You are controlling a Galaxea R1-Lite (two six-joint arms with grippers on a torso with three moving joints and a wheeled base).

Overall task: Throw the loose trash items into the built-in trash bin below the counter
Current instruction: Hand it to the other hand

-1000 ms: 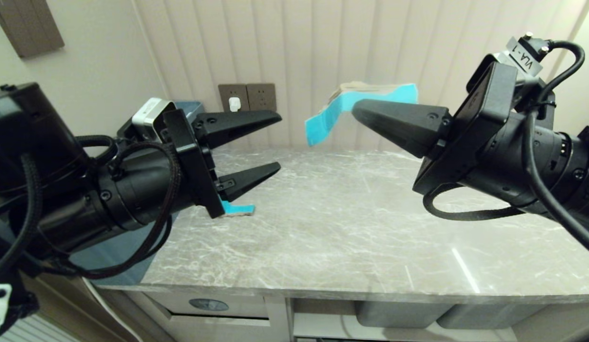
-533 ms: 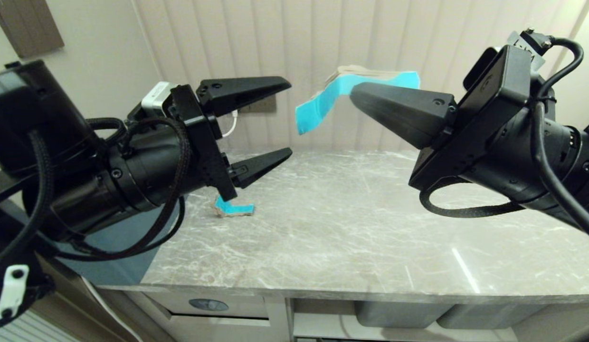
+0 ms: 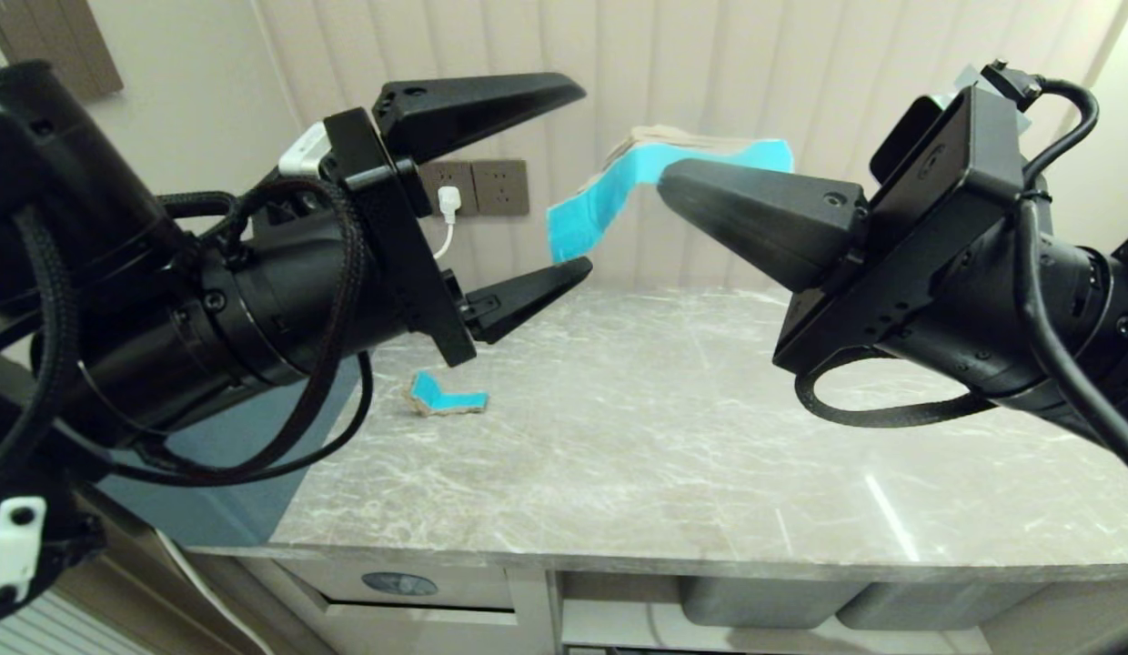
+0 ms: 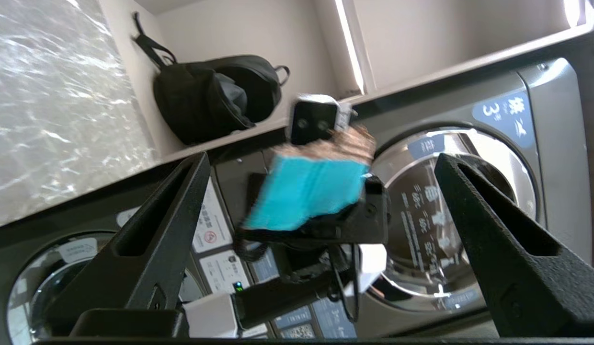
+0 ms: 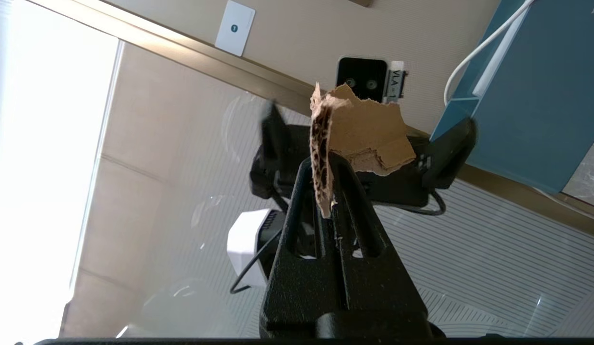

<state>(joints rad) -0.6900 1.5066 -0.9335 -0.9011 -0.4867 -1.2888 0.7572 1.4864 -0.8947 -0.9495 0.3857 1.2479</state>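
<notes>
The left gripper (image 3: 578,173) is reaching in level from 9 o'clock, above the counter (image 3: 673,437), jaws spread wide and holding nothing. The smaller scrap (image 3: 448,394) is lying on the counter at 6 o'clock of it. The right gripper (image 3: 666,179) is extending from 3 o'clock, jaws clamped on the larger scrap (image 3: 609,191), held in the air. The built-in trash bin (image 3: 409,596) is sitting below the counter edge at 7 o'clock.
</notes>
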